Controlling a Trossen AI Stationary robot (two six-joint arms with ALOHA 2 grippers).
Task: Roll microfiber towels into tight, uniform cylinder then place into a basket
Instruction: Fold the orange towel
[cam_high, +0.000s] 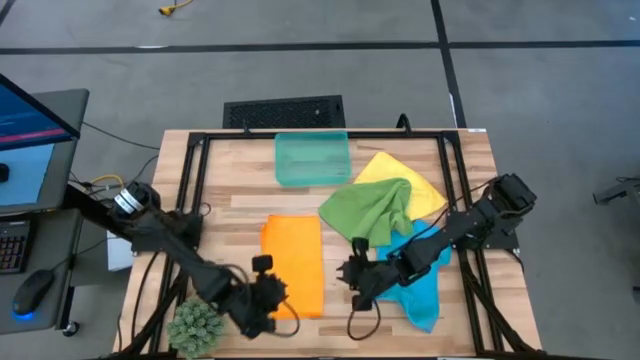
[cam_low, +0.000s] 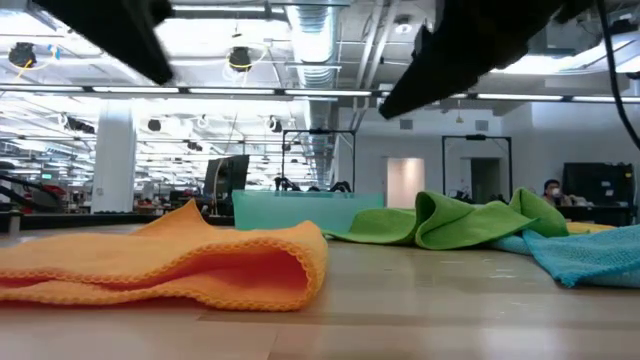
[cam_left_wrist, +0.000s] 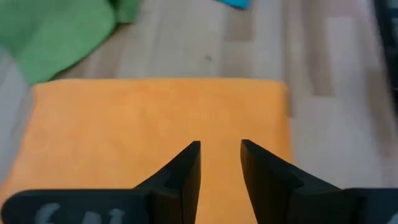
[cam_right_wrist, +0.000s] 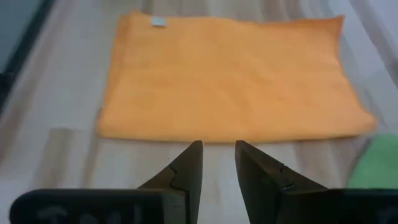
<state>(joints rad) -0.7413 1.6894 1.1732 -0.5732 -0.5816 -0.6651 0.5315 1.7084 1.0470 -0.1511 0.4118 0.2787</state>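
Folded orange towel (cam_high: 293, 263) lies lengthwise front-to-back, seemingly flat.

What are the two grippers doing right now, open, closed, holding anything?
Left gripper: open, empty, over the orange towel.
Right gripper: open, empty, beside that towel.

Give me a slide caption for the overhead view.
Both arms poised at the folded orange towel, left pincer and right pincer open and empty, teal basket waiting beyond.
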